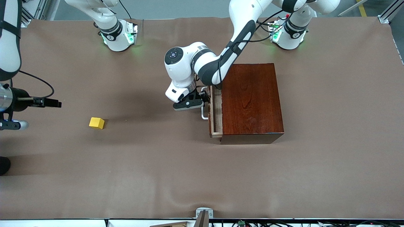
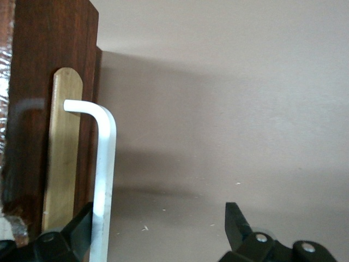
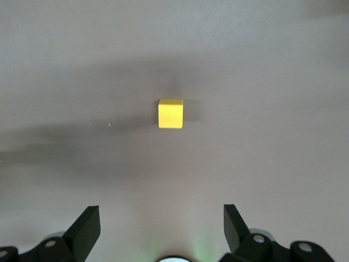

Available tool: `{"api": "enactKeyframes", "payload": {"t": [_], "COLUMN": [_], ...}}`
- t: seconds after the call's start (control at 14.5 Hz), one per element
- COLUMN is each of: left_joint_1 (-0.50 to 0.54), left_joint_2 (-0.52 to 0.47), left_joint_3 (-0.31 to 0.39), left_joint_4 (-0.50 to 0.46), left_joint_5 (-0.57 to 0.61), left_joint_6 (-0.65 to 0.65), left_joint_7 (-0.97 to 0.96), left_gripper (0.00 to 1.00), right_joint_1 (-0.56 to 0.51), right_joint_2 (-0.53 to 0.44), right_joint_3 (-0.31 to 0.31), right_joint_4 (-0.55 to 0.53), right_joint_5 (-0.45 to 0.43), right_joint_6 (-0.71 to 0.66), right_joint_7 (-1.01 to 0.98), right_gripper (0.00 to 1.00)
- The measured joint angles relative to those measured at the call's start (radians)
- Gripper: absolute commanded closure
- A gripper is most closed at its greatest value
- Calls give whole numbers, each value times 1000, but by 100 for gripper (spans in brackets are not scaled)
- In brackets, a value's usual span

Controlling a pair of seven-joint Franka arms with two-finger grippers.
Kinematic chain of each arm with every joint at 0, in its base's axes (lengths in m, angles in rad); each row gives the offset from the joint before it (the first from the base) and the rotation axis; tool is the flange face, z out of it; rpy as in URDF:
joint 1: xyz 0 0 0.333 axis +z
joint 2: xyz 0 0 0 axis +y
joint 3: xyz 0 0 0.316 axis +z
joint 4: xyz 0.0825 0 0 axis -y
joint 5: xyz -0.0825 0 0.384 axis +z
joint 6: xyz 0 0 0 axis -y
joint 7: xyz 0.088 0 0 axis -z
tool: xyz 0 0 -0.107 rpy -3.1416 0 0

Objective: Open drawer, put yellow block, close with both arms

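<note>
The reddish-brown wooden box (image 1: pixel 252 101) stands mid-table. Its drawer (image 1: pixel 216 113) is pulled out a little and shows a pale wood strip. The white handle (image 1: pixel 204 110) faces the right arm's end of the table. My left gripper (image 1: pixel 202 98) is open at the handle. In the left wrist view the handle bar (image 2: pixel 103 180) stands between the open fingers, close to one finger (image 2: pixel 82 224), against the dark drawer front (image 2: pixel 32 125). The yellow block (image 1: pixel 96 123) lies on the table toward the right arm's end. My right gripper (image 1: pixel 56 103) hangs open and empty above the table near the block (image 3: pixel 170 113).
A brown cloth (image 1: pixel 202 176) covers the table. The two arm bases (image 1: pixel 118 36) (image 1: pixel 288 36) stand along the edge farthest from the front camera. A small metal bracket (image 1: pixel 203 214) sits at the nearest edge.
</note>
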Motion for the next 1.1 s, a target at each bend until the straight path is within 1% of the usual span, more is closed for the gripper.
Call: {"api": "enactKeyframes", "payload": {"t": [0.21,0.48,0.62,0.83,0.96,1.1], "left_joint_1": [-24,-41,-41,-43,-43,-42], "left_joint_2": [7,10,10,9,-1,-26], "left_joint_3": [-11,0,0,-1,-1,3], "left_joint_4": [3,3,4,19,38,47], "left_joint_5": [-15,-13,-13,-17,-17,-17], "left_joint_6": [128,136,136,146,145,108], "left_joint_7": [-6,-9,-9,-13,-17,-17], "left_gripper": [0,0,0,0,0,0], "right_joint_1": [-1,-1,-1,-1,-2,-2], "right_joint_2": [31,67,84,100,108,115], "right_joint_3": [0,0,0,0,0,0], "right_joint_4": [0,-1,-14,-84,-125,-158], "right_joint_5": [0,0,0,0,0,0], "right_joint_6": [45,90,135,246,281,319], "right_joint_7": [0,0,0,0,0,0], "right_gripper": [0,0,0,0,0,0]}}
